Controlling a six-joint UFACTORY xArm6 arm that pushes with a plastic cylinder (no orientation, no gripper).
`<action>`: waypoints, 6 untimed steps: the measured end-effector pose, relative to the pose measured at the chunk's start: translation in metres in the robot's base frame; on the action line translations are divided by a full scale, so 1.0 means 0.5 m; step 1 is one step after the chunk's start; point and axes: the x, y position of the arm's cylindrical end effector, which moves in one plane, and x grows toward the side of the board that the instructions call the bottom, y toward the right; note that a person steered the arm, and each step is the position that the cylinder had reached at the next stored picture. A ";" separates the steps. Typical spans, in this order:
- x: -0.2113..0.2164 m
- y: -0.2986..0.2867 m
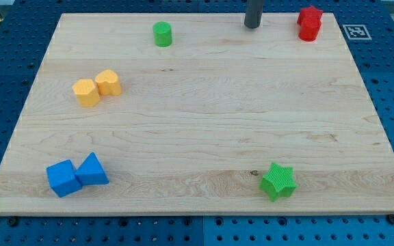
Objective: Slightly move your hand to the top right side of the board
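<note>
My tip (252,26) rests on the wooden board (197,116) near the view's top edge, right of centre. Two red blocks (309,23) sit touching at the top right corner, well to the right of my tip. A green cylinder (162,33) stands to the left of my tip near the top edge. No block touches my tip.
Two yellow blocks (96,87) sit side by side at the left. A blue cube (63,178) and a blue triangular block (92,169) touch at the bottom left. A green star (278,181) lies at the bottom right. A marker tag (354,31) lies beyond the board's top right corner.
</note>
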 end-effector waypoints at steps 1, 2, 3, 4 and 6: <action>0.000 0.007; 0.000 0.020; -0.001 0.029; -0.002 0.041; -0.002 0.073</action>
